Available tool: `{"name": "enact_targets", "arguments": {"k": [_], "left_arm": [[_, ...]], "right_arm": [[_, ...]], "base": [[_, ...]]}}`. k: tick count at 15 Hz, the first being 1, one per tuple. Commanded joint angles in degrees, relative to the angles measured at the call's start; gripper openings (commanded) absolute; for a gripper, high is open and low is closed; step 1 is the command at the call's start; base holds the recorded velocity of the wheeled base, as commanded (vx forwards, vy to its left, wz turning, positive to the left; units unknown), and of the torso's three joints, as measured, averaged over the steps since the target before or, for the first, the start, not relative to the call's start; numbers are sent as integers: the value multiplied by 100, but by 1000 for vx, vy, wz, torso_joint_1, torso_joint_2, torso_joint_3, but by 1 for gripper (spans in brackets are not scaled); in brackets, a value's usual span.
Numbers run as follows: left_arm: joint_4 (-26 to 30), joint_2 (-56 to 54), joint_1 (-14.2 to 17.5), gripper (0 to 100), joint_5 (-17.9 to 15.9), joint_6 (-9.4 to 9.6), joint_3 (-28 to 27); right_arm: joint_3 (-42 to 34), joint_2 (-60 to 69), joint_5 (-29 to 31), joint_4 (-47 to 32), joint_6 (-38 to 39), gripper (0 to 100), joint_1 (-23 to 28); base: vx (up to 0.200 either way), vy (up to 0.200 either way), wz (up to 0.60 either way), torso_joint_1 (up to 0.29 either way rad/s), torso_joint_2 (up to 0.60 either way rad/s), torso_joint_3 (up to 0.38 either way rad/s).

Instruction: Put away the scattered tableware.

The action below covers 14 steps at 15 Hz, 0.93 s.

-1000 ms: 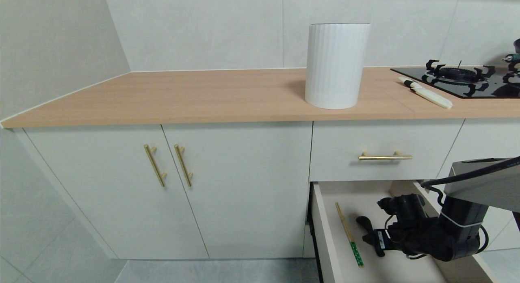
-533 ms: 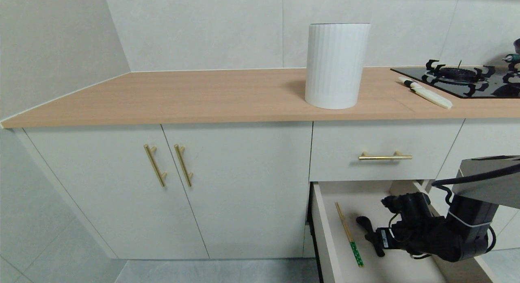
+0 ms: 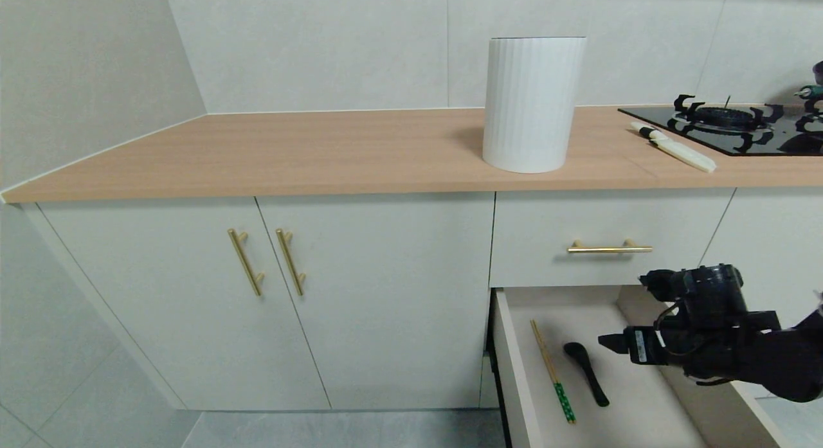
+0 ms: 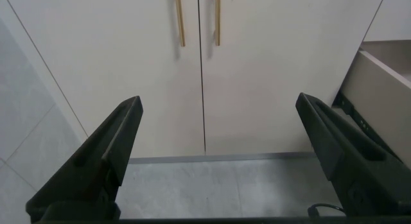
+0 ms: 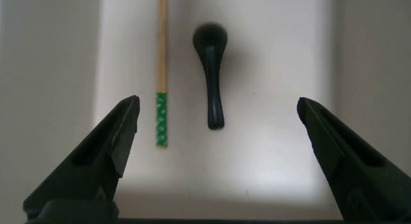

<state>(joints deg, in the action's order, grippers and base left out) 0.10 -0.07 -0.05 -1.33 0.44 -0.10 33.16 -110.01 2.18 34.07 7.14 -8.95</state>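
Head view: wood counter (image 3: 321, 152) w/ white canister (image 3: 532, 104); spoon (image 3: 586, 373) in drawer (image 3: 514, 371).

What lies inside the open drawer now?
Inside the open drawer lie a pair of chopsticks and a black spoon, side by side, not touching. The right gripper, open, hangs above the drawer's right part, where the floor can be seen and is empty.

Head camera: high, facing forward and down over surface (image 3: 321, 152), cabinet doors (image 3: 360, 294) and open drawer (image 3: 511, 364).
Right wrist camera: close, straight down into drawer; shares spoon (image 3: 588, 377) and chopsticks (image 3: 551, 371) with head.
Left wrist camera: low, facing the doors.
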Motion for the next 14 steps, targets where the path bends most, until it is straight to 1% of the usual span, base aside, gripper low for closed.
{"name": "enact_targets", "arguments": {"k": [1, 2, 5, 7, 9, 14], "left_arm": [[-1, 7, 5, 100, 1, 0, 1], [-1, 7, 5, 100, 1, 0, 1], [-1, 7, 5, 100, 1, 0, 1], [-1, 7, -4, 100, 1, 0, 1], [-1, 7, 5, 100, -8, 0, 1], [-1, 7, -4, 100, -8, 0, 1]], "right_arm": [[94, 1588, -42, -946, -20, 100, -54], [226, 1992, -51, -1482, -38, 100, -90], [402, 2757, -51, -2388, -55, 100, -353], [411, 3020, -42, -2704, -143, 100, -555], [402, 3179, -51, -2950, -275, 100, -652], [358, 3398, -51, -3460, -670, 100, -696]], "base": [[0, 0, 0, 0, 0, 0], [0, 0, 0, 0, 0, 0], [0, 0, 0, 0, 0, 0], [0, 0, 0, 0, 0, 0], [0, 0, 0, 0, 0, 0], [0, 0, 0, 0, 0, 0]]}}
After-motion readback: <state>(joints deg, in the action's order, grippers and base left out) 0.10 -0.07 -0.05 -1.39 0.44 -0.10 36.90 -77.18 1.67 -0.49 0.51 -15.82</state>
